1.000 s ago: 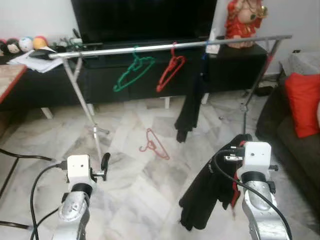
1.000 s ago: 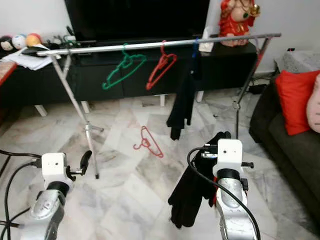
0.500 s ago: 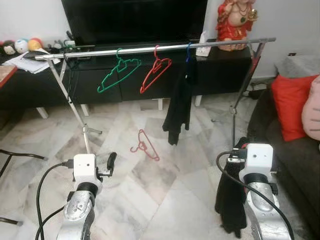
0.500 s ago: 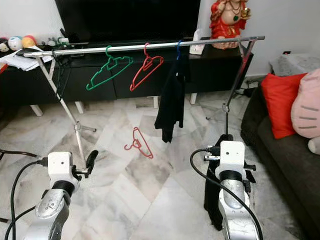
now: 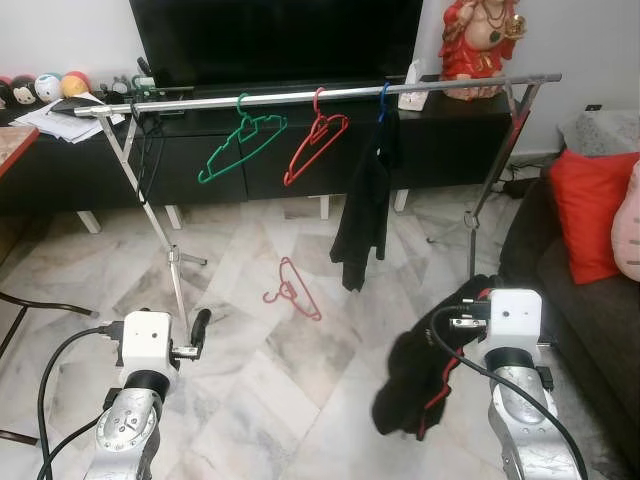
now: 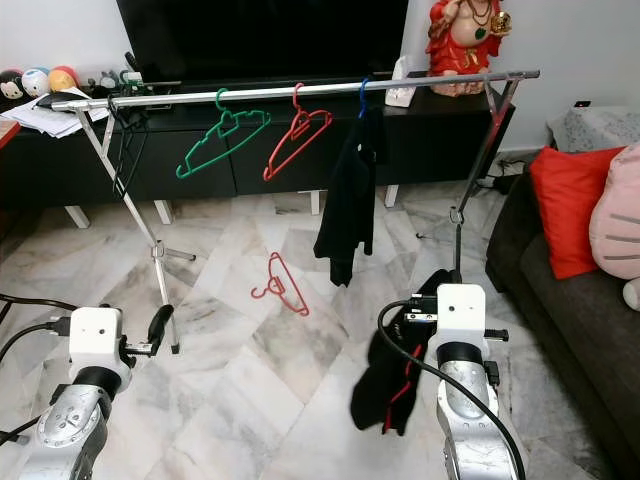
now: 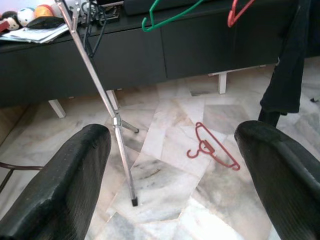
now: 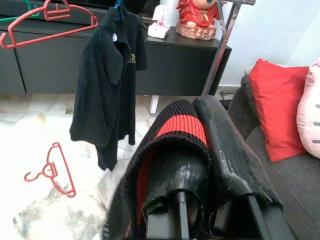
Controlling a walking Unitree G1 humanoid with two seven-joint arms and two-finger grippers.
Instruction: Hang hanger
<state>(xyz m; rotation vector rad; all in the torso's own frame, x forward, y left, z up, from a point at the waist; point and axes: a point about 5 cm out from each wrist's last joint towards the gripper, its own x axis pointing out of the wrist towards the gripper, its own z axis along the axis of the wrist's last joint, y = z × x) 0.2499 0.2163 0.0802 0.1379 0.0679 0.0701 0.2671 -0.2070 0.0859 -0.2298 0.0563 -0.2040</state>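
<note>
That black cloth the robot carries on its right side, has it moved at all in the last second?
Yes. The black-and-red garment in the right gripper swung: half a second ago it hung straight down beside the arm, now it billows toward the robot's left. The grip never let go. The left gripper stayed open, and the red hanger on the floor stayed put.

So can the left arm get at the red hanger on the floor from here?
Probably not yet: the left gripper is open and free, with bare floor between, but the red hanger lies well ahead, near the rack leg; stepping closer and bending seems needed.
</note>
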